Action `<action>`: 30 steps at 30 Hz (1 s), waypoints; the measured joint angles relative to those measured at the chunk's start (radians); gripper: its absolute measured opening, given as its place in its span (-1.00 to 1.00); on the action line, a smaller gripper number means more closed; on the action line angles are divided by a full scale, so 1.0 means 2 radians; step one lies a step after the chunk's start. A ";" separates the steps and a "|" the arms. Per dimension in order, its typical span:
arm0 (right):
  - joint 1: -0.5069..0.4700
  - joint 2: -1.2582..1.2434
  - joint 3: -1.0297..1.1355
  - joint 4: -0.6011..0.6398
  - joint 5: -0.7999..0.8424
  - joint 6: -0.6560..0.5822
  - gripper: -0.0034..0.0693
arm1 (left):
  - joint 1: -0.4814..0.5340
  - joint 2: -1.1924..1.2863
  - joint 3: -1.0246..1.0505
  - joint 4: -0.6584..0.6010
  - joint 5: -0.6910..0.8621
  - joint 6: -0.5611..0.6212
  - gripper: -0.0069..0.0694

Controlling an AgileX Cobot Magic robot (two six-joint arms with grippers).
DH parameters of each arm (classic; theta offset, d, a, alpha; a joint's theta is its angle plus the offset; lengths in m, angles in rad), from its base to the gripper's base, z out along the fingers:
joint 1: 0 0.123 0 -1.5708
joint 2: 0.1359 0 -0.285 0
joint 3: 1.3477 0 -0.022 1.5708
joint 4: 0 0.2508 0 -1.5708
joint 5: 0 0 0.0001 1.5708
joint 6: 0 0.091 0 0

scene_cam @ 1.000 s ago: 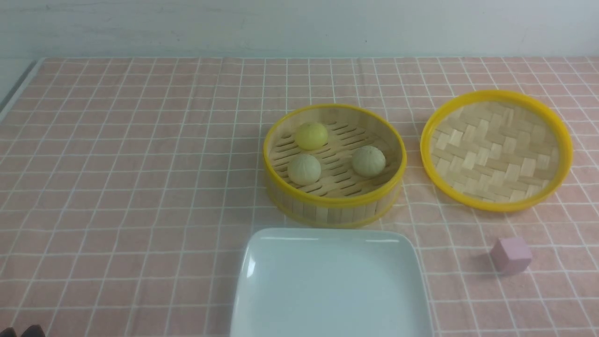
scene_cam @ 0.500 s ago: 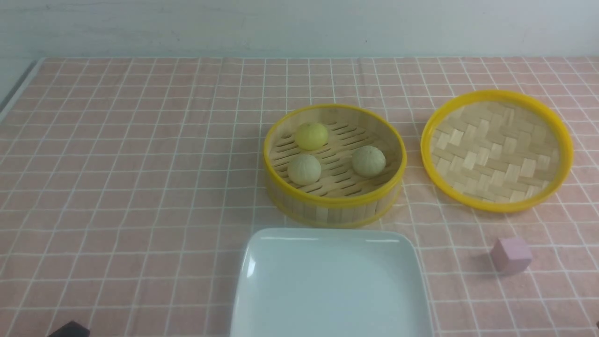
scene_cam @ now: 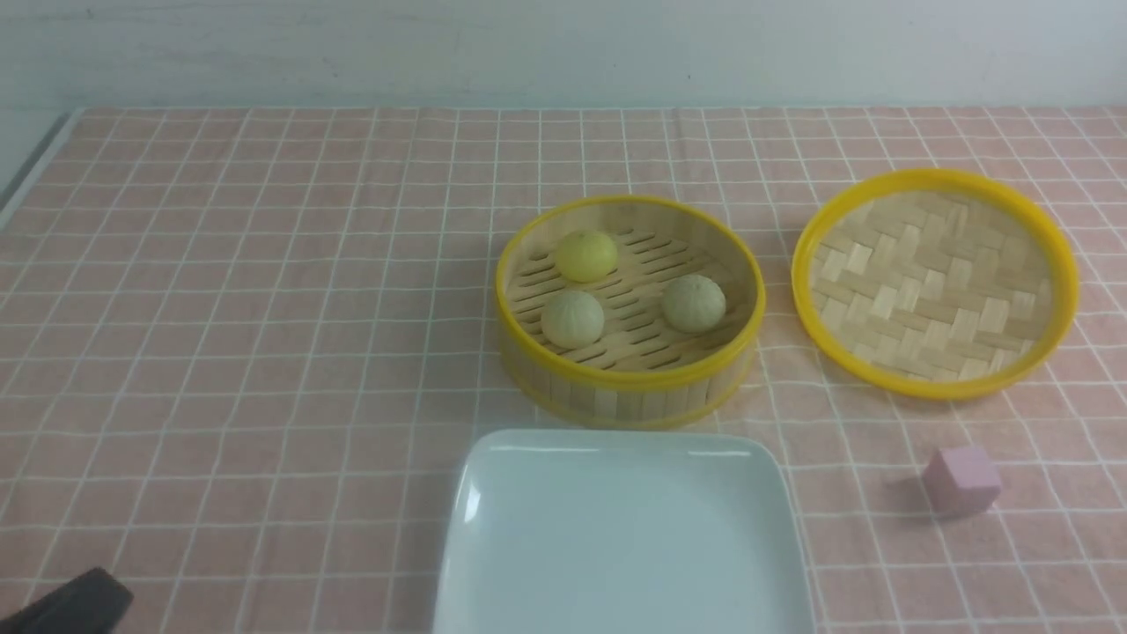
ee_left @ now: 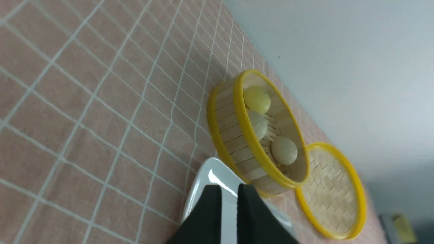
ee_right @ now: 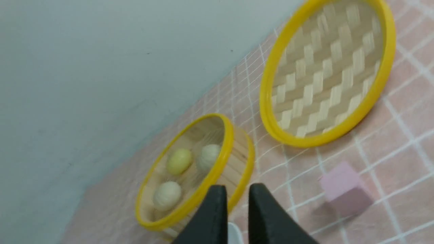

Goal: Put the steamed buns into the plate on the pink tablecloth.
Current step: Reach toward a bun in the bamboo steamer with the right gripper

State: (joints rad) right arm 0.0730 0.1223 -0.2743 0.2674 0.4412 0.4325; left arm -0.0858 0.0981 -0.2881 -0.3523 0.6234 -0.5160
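Observation:
Three steamed buns lie in a round bamboo steamer [scene_cam: 629, 387] on the pink tablecloth [scene_cam: 264, 308]: a pale yellow one [scene_cam: 585, 255] at the back and two beige ones [scene_cam: 572, 319] [scene_cam: 694, 303]. The white square plate [scene_cam: 616, 438] lies just in front of the steamer and holds nothing. My left gripper [scene_cam: 70, 606] shows as a dark shape at the bottom left corner, far from the buns. In the left wrist view it [ee_left: 229, 191] is shut and empty over the plate's edge [ee_left: 206, 176]. My right gripper [ee_right: 237, 189] is shut and empty, out of the front view.
The yellow-rimmed woven lid [scene_cam: 933, 282] lies upside down to the right of the steamer. A small pink cube [scene_cam: 961, 480] sits in front of the lid, right of the plate. The table's left edge [scene_cam: 35, 167] shows at the far left.
My left gripper has come further into the front view at the bottom left corner. The buns, steamer, plate, lid and cube have not moved.

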 joint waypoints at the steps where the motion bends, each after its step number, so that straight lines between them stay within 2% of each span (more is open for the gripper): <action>1: 0.000 0.006 -0.005 -0.008 0.006 -0.003 -0.81 | 0.000 0.005 -0.010 0.007 0.006 0.001 -0.68; 3: 0.000 0.089 -0.072 -0.044 0.105 -0.023 -0.91 | 0.000 0.077 -0.061 0.046 0.089 0.010 -0.80; 4: 0.000 0.097 -0.077 -0.044 0.114 -0.024 -0.91 | 0.000 0.083 -0.065 0.049 0.095 0.010 -0.80; 6: 0.000 0.186 -0.129 -0.048 0.211 -0.033 -0.93 | 0.000 0.155 -0.101 0.077 0.161 0.018 -0.82; 8: 0.000 0.250 -0.158 -0.026 0.263 -0.060 -0.93 | 0.000 0.204 -0.121 0.086 0.193 0.033 -0.82; 9: 0.000 0.295 -0.173 0.009 0.285 -0.098 -0.93 | 0.000 0.233 -0.128 0.087 0.205 0.050 -0.82; 10: 0.000 0.307 -0.174 0.015 0.289 -0.104 -0.93 | 0.000 0.242 -0.129 0.087 0.206 0.052 -0.82; 12: 0.003 0.368 -0.180 0.105 0.299 -0.201 -0.93 | 0.000 0.285 -0.133 0.082 0.208 0.084 -0.82; 13: 0.010 0.398 -0.180 0.171 0.299 -0.261 -0.92 | 0.000 0.307 -0.133 0.077 0.207 0.097 -0.82; 14: 0.019 0.417 -0.180 0.208 0.299 -0.310 -0.91 | 0.000 0.318 -0.133 0.072 0.206 0.106 -0.82; 15: 0.024 0.426 -0.181 0.227 0.298 -0.329 -0.91 | 0.000 0.320 -0.133 0.071 0.205 0.107 -0.82; 18: 0.083 0.503 -0.203 0.350 0.290 -0.451 -0.86 | 0.000 0.354 -0.134 0.059 0.196 0.121 -0.81; 19: 0.104 0.524 -0.221 0.362 0.282 -0.466 -0.84 | 0.000 0.362 -0.134 0.058 0.194 0.123 -0.80; 21: 0.123 0.550 -0.240 0.363 0.271 -0.474 -0.82 | 0.000 0.366 -0.135 0.058 0.192 0.124 -0.79; 23: 0.161 0.607 -0.300 0.327 0.225 -0.459 -0.74 | 0.000 0.371 -0.135 0.058 0.187 0.124 -0.77; 28: 0.178 0.703 -0.420 0.170 0.169 -0.351 -0.50 | 0.000 0.371 -0.135 0.058 0.183 0.124 -0.74; 30: 0.178 0.741 -0.475 0.109 0.155 -0.299 -0.35 | 0.000 0.371 -0.135 0.058 0.180 0.124 -0.73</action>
State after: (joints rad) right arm 0.4290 1.6038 -1.2249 0.4848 0.7513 -0.1661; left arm -0.0858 0.8397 -0.5572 -0.2357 0.9826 -0.2676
